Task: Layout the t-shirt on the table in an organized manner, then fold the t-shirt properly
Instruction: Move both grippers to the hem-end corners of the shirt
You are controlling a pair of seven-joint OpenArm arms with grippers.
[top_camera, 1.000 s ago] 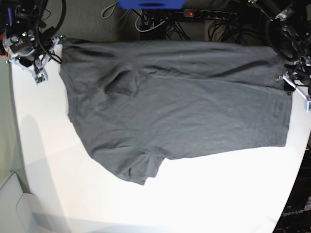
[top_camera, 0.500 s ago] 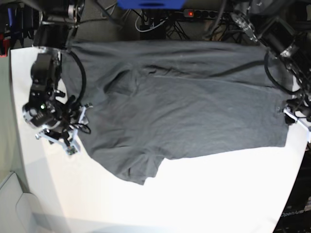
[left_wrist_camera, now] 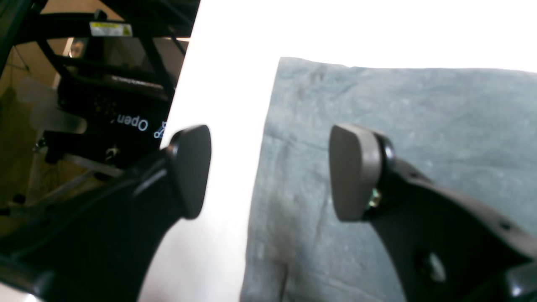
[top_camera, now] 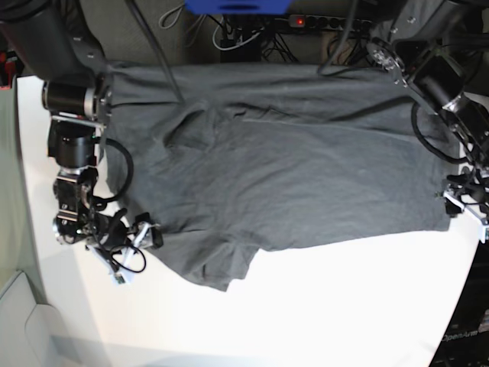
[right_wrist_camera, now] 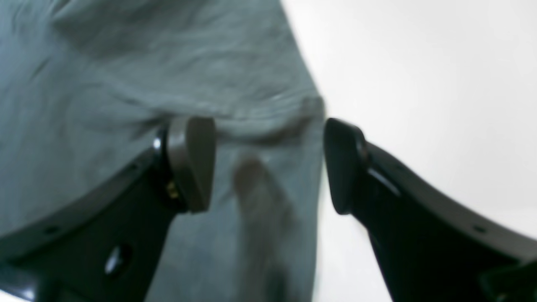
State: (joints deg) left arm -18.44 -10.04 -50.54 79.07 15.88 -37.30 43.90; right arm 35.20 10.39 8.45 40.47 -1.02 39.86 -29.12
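On my base view the white counter (top_camera: 321,306) fills most of the picture, its near half bare and its right edge curving out of shot. The t-shirt (top_camera: 290,168) lies spread across the far half, dark grey, lengthwise from left to right, with a creased hollow near its upper left and a rumpled sleeve (top_camera: 221,267) hanging toward me at the lower left. Its top edge runs along the counter's far edge, against a dark strip of cables (top_camera: 252,34) I can barely read.

The right arm comes down the left side and covers the shirt's left edge, so I cannot see from here how the cloth lies under it. The right claw (top_camera: 141,238) sits low at that edge beside the sleeve. Its wrist camera fills the gap: the right claw (right_wrist_camera: 268,165) stands wide open with the shirt's hemmed border between the pads, holding nothing, though the picture is blurred and I cannot tell whether a pad touches cloth.

The left claw (top_camera: 462,200) is small and half cut off at the right border in the base view. Its wrist view is clearer: the left claw (left_wrist_camera: 268,172) gapes open and empty, one pad over bare counter (left_wrist_camera: 226,126), the other over the shirt's straight edge.
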